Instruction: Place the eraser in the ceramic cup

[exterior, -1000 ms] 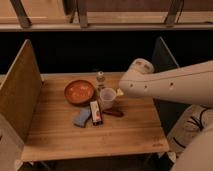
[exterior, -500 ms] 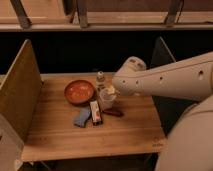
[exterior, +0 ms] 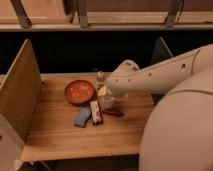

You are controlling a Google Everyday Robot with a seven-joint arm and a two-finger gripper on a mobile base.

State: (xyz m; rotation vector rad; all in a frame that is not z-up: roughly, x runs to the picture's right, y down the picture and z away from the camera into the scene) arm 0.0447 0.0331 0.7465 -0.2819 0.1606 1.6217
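Shifted left since a second ago, the gripper (exterior: 104,92) hangs just over the cup (exterior: 107,103), fingers apart. On the surface (exterior: 60,137), the bowl (exterior: 79,92) sits just left of the cup, the bottle (exterior: 100,76) just behind it, and a blue-grey block (exterior: 81,118) lies near its front-left.

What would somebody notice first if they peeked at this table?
The huge white robot arm reaching in from the right catches the eye first. Its tool hangs right over the small pale ceramic cup near the middle of the wooden table. Next comes the bright orange-brown bowl, just left of the cup.
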